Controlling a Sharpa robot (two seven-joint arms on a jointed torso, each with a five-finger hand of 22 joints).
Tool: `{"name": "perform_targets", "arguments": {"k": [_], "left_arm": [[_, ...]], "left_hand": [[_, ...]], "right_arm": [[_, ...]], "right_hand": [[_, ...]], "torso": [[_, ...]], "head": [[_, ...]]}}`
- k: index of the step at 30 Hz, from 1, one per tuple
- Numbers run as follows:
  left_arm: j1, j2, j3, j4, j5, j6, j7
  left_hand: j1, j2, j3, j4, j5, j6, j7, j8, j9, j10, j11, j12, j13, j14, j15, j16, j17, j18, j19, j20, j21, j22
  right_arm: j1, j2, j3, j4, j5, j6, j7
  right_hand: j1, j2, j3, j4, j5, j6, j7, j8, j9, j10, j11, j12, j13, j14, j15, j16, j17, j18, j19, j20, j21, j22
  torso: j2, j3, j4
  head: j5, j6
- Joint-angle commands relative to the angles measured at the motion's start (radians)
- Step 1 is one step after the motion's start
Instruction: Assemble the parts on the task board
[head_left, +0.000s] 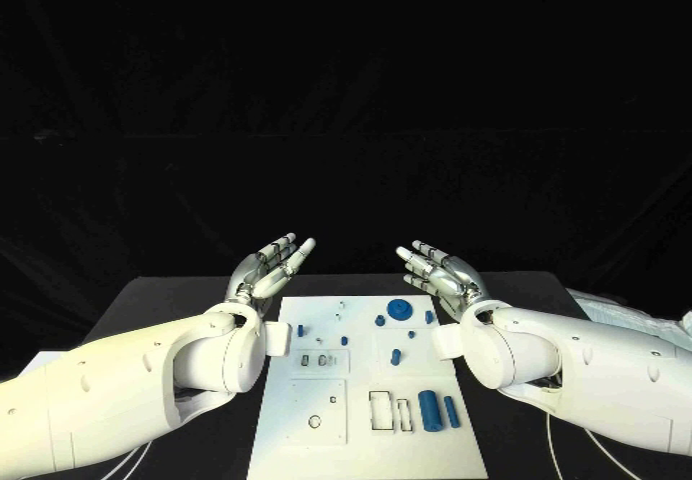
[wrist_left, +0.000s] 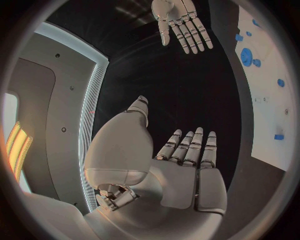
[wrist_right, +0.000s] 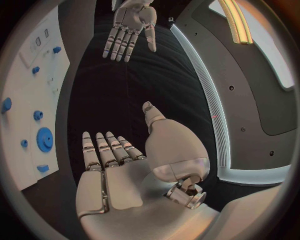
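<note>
The white task board (head_left: 326, 425) lies in the middle of the black table. Blue parts sit on it: a round gear (head_left: 400, 308), two cylinders lying flat near its right edge, and small pegs (head_left: 395, 354). My left hand (head_left: 271, 262) is raised above the table beyond the board's far left corner, palm facing inward, fingers straight and apart, holding nothing. My right hand (head_left: 441, 270) mirrors it beyond the far right corner, also flat and empty. The wrist views show each palm (wrist_left: 181, 170) (wrist_right: 119, 170) bare, with the other hand (wrist_left: 181, 22) (wrist_right: 131, 25) across from it.
The board (wrist_left: 269, 100) (wrist_right: 28, 110) has rectangular cut-outs (head_left: 384, 411) and round holes (head_left: 315, 422) near its front. White cloth or cable (head_left: 635, 315) lies at the table's right edge. Black table surface runs on both sides of the board.
</note>
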Motion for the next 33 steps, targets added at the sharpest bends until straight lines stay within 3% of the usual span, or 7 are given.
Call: {"name": "perform_targets", "arguments": {"k": [1, 8, 9, 12, 15, 20, 33], "left_arm": [[0.002, 0.0, 0.001, 0.003, 0.01, 0.055, 0.01], [0.002, 0.0, 0.001, 0.003, 0.01, 0.055, 0.01], [0.003, -0.036, 0.001, 0.011, 0.032, 0.063, 0.059], [0.003, -0.041, 0.001, 0.012, 0.034, 0.071, 0.069], [0.003, -0.049, 0.001, 0.017, 0.035, 0.085, 0.07], [0.007, -0.073, 0.003, 0.045, 0.025, 0.116, 0.059], [0.014, -0.134, 0.018, 0.158, 0.028, 0.16, 0.034]], "left_hand": [[0.053, 0.0, 0.004, 0.013, 0.008, 0.032, 0.098, 0.009, 0.004, 0.032, 0.013, 0.008, 0.004, 0.037, 0.008, 0.011, 0.005, 0.028, 0.014, 0.021, 0.009, 0.004], [0.092, 0.032, 0.011, 0.003, 0.005, 0.165, 0.111, 0.029, 0.016, 0.183, 0.031, 0.026, 0.015, 0.264, 0.018, 0.057, 0.03, 0.036, 0.179, 0.026, 0.052, 0.027], [0.102, 0.039, 0.012, -0.001, 0.004, 0.219, 0.112, 0.04, 0.021, 0.244, 0.036, 0.036, 0.021, 0.338, 0.019, 0.075, 0.038, 0.034, 0.257, 0.024, 0.073, 0.038], [0.123, 0.056, 0.006, -0.017, 0.003, 0.37, 0.109, 0.065, 0.032, 0.448, 0.032, 0.065, 0.032, 0.475, 0.006, 0.114, 0.048, 0.046, 0.473, 0.023, 0.138, 0.065], [0.143, 0.07, -0.002, -0.038, 0.001, 0.548, 0.096, 0.1, 0.045, 0.623, 0.002, 0.098, 0.04, 0.602, -0.032, 0.154, 0.062, 0.066, 0.613, 0.004, 0.191, 0.083], [0.159, 0.086, -0.02, -0.063, 0.001, 0.622, 0.075, 0.105, 0.039, 0.726, -0.026, 0.105, 0.039, 0.725, -0.068, 0.173, 0.087, 0.065, 0.733, -0.033, 0.213, 0.083], [0.169, 0.096, -0.037, -0.082, 0.001, 0.646, 0.069, 0.088, 0.032, 0.757, -0.034, 0.081, 0.035, 0.752, -0.076, 0.148, 0.106, 0.065, 0.772, -0.042, 0.198, 0.071]], "right_arm": [[0.012, -0.001, -0.007, -0.002, -0.05, 0.199, -0.08], [0.024, -0.003, -0.017, -0.003, -0.059, 0.253, -0.103], [0.051, -0.021, -0.014, -0.063, -0.28, 0.125, -0.057], [0.056, -0.025, -0.011, -0.074, -0.347, 0.094, -0.058], [0.064, -0.032, -0.008, -0.082, -0.426, 0.075, -0.078], [0.081, -0.04, 0.002, -0.093, -0.597, 0.079, -0.161], [0.124, -0.028, 0.02, -0.113, -1.163, 0.214, -0.367]], "right_hand": [[0.125, 0.014, 0.02, -0.068, -0.005, 0.124, 0.138, 0.023, 0.014, 0.173, 0.029, 0.029, 0.015, 0.178, 0.027, 0.027, 0.016, 0.034, 0.157, 0.007, 0.041, 0.021], [0.235, 0.009, 0.073, -0.166, -0.006, 0.496, 0.112, 0.082, 0.044, 0.607, -0.003, 0.097, 0.035, 0.633, -0.01, 0.105, 0.039, 0.115, 0.49, 0.006, 0.137, 0.055], [0.241, 0.007, 0.082, -0.176, -0.006, 0.548, 0.106, 0.088, 0.046, 0.635, -0.01, 0.099, 0.033, 0.663, -0.019, 0.11, 0.038, 0.122, 0.514, 0.004, 0.145, 0.055], [0.241, -0.004, 0.121, -0.206, 0.0, 0.682, 0.088, 0.092, 0.045, 0.708, -0.027, 0.092, 0.029, 0.745, -0.042, 0.114, 0.036, 0.125, 0.577, -0.011, 0.166, 0.054], [0.228, -0.016, 0.167, -0.23, 0.007, 0.731, 0.077, 0.086, 0.043, 0.764, -0.043, 0.079, 0.029, 0.808, -0.062, 0.112, 0.038, 0.125, 0.629, -0.032, 0.184, 0.053], [0.214, -0.04, 0.228, -0.265, -0.003, 0.765, 0.075, 0.07, 0.041, 0.805, -0.053, 0.051, 0.03, 0.858, -0.074, 0.096, 0.037, 0.125, 0.676, -0.052, 0.203, 0.053], [0.226, -0.095, 0.251, -0.264, -0.025, 0.832, 0.041, 0.054, 0.044, 0.896, -0.096, 0.037, 0.031, 1.093, -0.153, 0.151, 0.081, 0.121, 0.868, -0.146, 0.379, 0.134]], "torso": [[0.0, 0.0001, 0.0001], [0.0, 0.0001, 0.0001], [0.035, -0.0038, 0.0006], [0.045, -0.0071, 0.004], [0.059, -0.0078, 0.0082], [0.09, -0.0091, 0.0139], [0.161, -0.0156, 0.0347]], "head": [[0.0, 0.0], [0.0, 0.0], [-0.015, -0.01], [-0.022, -0.009], [-0.026, 0.0], [-0.031, 0.011], [-0.056, 0.027]]}}
